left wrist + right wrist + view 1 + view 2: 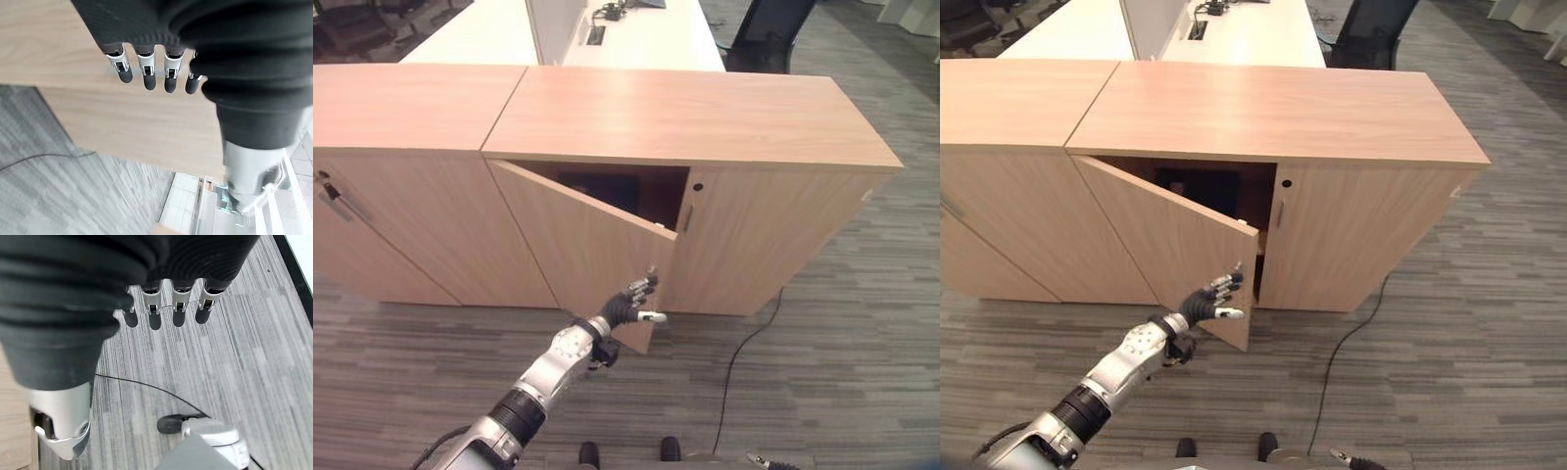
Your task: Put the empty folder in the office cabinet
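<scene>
In the left eye view, the left hand is reaching toward the free edge of the cabinet's door, which is standing partly open. Its fingers are lying fairly straight and holding nothing, the tips right at the door's free edge, about midway up; whether they are touching it I cannot tell. Beyond the hand, the gap is showing a dark object inside the cabinet; it may be the folder, but it is too dim to say.

The right eye view is giving the same picture: relaxed fingers just beside the door edge.

In the left wrist view, the fingers are hanging loose in a row, with wood grain just past them.

In the right wrist view, the right hand is hanging slack over the carpet, empty.

An empty folder should handle light and thin, stiff along its spine but floppy across the covers, and slippery. Pinching it by the spine looks safest.
</scene>
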Motion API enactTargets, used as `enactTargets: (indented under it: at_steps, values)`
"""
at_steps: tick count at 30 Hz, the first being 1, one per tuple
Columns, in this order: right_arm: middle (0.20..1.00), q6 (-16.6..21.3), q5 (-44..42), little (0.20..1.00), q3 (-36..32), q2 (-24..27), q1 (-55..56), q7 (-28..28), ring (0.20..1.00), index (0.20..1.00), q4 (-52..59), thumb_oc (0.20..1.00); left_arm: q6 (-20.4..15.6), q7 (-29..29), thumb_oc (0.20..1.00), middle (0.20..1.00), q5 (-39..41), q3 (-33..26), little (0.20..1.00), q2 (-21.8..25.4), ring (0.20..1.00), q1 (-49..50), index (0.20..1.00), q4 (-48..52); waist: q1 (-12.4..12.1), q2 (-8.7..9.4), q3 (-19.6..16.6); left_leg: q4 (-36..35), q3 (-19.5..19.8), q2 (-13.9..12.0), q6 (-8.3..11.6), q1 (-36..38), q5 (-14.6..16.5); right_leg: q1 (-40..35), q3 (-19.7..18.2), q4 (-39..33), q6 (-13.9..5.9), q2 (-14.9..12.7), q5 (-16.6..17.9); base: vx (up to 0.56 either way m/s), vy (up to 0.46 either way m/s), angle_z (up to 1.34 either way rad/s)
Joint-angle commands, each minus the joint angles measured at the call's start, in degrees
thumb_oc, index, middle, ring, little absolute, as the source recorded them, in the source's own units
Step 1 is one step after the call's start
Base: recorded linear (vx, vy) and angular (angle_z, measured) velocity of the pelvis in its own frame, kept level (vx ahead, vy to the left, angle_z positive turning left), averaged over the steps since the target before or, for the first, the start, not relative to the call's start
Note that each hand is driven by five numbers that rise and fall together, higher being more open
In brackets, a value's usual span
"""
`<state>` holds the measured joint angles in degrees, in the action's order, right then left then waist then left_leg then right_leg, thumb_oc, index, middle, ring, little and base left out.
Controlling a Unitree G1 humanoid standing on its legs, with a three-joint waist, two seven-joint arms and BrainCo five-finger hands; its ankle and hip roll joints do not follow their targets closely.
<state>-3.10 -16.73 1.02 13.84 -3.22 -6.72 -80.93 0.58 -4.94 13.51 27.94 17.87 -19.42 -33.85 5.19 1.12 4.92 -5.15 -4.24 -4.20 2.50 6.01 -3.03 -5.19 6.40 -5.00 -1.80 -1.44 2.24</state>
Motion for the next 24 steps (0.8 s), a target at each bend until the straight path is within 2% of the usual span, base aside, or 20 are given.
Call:
enactTargets:
  at_steps: [1,3,4,7,8,13,16,24]
  values:
    - [1.000,-0.4,0.3,1.000,0.5,1.3,1.0,0.0,1.000,1.000,-1.9,1.000,-0.5,7.0,1.000,1.000,-10.7,-3.5,1.000,1.4,1.000,-4.6,1.000,-2.3,0.6,0.61,-2.9,0.1,0.4,0.6,-0.68,-3.0,3.9,1.4,1.1,4.9,-2.32,-0.4,-8.6,0.01,0.040,-0.56]
    - [1.000,-0.8,0.4,1.000,-0.1,2.0,1.6,0.2,1.000,1.000,-2.0,1.000,0.0,9.1,1.000,1.000,-11.3,-5.9,1.000,2.5,1.000,-6.3,1.000,-5.2,0.9,0.29,-3.2,0.1,0.0,1.0,-0.90,-2.6,4.3,1.2,0.6,4.8,-2.63,-0.7,-8.1,0.02,0.091,-0.15]
    - [1.000,-1.3,0.5,1.000,-0.5,2.8,2.2,1.1,1.000,1.000,-2.3,1.000,0.0,11.4,1.000,1.000,-12.2,-8.0,1.000,5.0,1.000,-9.0,1.000,-10.5,1.3,-0.18,-3.8,0.1,-0.6,1.4,-1.26,-2.1,4.8,1.2,-0.3,4.7,-3.06,-1.1,-7.6,0.01,0.100,0.04]
    - [1.000,-1.3,0.3,1.000,-0.2,3.2,2.0,1.8,1.000,1.000,-2.5,1.000,-0.4,12.5,1.000,1.000,-12.1,-8.8,1.000,6.5,1.000,-11.3,1.000,-15.4,1.4,-0.63,-4.1,0.1,-1.2,1.7,-1.49,-1.6,5.1,1.1,-0.9,4.5,-3.37,-1.4,-7.4,0.02,0.094,-0.19]
    - [1.000,-1.1,-0.3,1.000,0.4,3.3,1.6,2.3,1.000,1.000,-2.7,1.000,-0.8,13.4,1.000,1.000,-11.0,-8.8,1.000,8.4,1.000,-14.7,1.000,-21.4,1.7,-1.23,-4.5,0.1,-1.9,2.0,-1.77,-1.1,5.6,1.0,-1.4,4.5,-3.70,-1.7,-7.2,0.02,0.100,-0.28]
    - [1.000,-0.7,-1.0,1.000,1.0,3.3,1.1,2.6,1.000,1.000,-2.9,1.000,-1.2,14.0,1.000,1.000,-10.0,-8.2,1.000,9.9,1.000,-18.4,1.000,-25.4,2.0,-1.66,-4.7,0.1,-2.4,2.3,-1.93,-0.7,5.8,0.7,-1.8,4.4,-4.00,-2.0,-7.1,0.01,0.063,-0.12]
    - [1.000,0.2,-2.3,1.000,1.9,3.0,0.3,2.2,1.000,1.000,-2.3,1.000,-2.1,15.7,1.000,1.000,-8.3,-7.4,1.000,11.7,1.000,-23.8,1.000,-28.6,2.7,-2.05,-4.8,0.1,-3.2,2.6,-2.23,-0.5,6.1,1.1,-2.4,4.3,-4.58,-2.5,-6.6,-0.02,0.074,0.00]
    - [1.000,0.4,-0.1,1.000,5.5,2.4,-0.9,2.1,1.000,1.000,-1.6,1.000,-3.5,15.8,1.000,1.000,-4.0,-6.0,1.000,13.2,1.000,-31.3,1.000,-33.3,4.0,-2.15,-5.1,0.1,-6.7,2.9,-3.08,0.2,7.0,2.7,-5.5,4.2,-5.84,-2.9,-4.9,-0.02,0.058,-0.28]
